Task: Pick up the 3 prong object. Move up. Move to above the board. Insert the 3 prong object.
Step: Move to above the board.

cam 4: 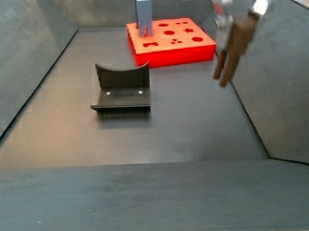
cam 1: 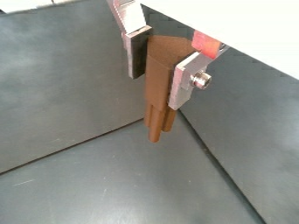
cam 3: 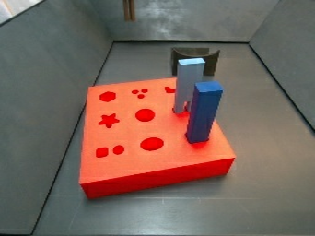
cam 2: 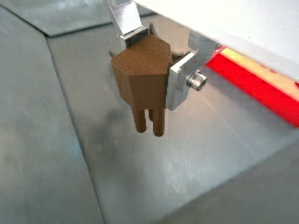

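My gripper (cam 1: pixel 162 66) is shut on the 3 prong object (cam 1: pixel 158 96), a brown wood-coloured piece with a blocky head between the fingers and its thin prongs pointing down. Both wrist views show it held clear above the grey floor (cam 2: pixel 140 83). In a side view the gripper (cam 4: pixel 240 7) hangs at the upper right with the 3 prong object (cam 4: pixel 230 48) tilted below it, in the air to the right of the board (cam 4: pixel 174 42). The board (cam 3: pixel 142 138) is a flat red square with cut-out holes; its edge shows in a wrist view (cam 2: pixel 263 83).
Two tall blue blocks (cam 3: pixel 204 112) (cam 3: pixel 189 83) stand in the board's right part; one shows in the other side view (cam 4: pixel 143 13). The dark fixture (cam 4: pixel 120 90) stands on the floor in front of the board, and behind it in a side view (cam 3: pixel 193 60). Grey walls enclose the floor.
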### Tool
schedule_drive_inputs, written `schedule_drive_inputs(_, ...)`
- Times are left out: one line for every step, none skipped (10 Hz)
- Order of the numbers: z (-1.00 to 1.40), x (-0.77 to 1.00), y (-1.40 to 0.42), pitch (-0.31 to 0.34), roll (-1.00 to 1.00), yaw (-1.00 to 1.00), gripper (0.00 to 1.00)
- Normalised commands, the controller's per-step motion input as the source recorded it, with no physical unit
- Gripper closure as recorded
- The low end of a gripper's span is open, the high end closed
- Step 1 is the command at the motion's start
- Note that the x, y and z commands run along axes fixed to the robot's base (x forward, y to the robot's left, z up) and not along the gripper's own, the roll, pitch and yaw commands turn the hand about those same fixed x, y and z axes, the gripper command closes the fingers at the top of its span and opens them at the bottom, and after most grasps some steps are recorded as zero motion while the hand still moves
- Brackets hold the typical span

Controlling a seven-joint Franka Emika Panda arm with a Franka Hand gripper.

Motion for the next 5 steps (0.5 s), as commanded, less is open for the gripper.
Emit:
schedule_drive_inputs(1.0, 0.3, -0.09, 0.075, -0.05, 0.03, 1.0)
schedule_drive_inputs(1.0, 0.29, -0.09, 0.076, -0.05, 0.03, 1.0)
schedule_drive_inputs(1.0, 0.25, -0.08, 0.085, -0.04, 0.03, 1.0)
schedule_drive_inputs(1.0, 0.23, -0.07, 0.086, -0.04, 0.03, 1.0)
schedule_drive_inputs(1.0, 0.19, -0.06, 0.086, -0.03, 0.03, 1.0)
